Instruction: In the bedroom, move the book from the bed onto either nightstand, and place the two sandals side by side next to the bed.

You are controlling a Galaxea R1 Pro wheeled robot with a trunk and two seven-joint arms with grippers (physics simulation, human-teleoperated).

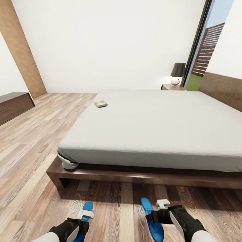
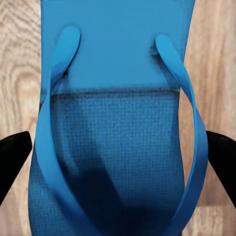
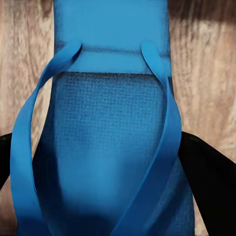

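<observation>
So there's a small thin book with a light cover lying flat near the left edge of the big pale-grey mattress bed, which sits on a low dark wooden platform frame. Far side of the bed, a dark wooden nightstand is just peeking out. Held in my two grippers over the wood-plank floor by the near long side of the bed are two bright blue flat sandals, one on the left and one on the right, well apart, heels toward the bed.
</observation>
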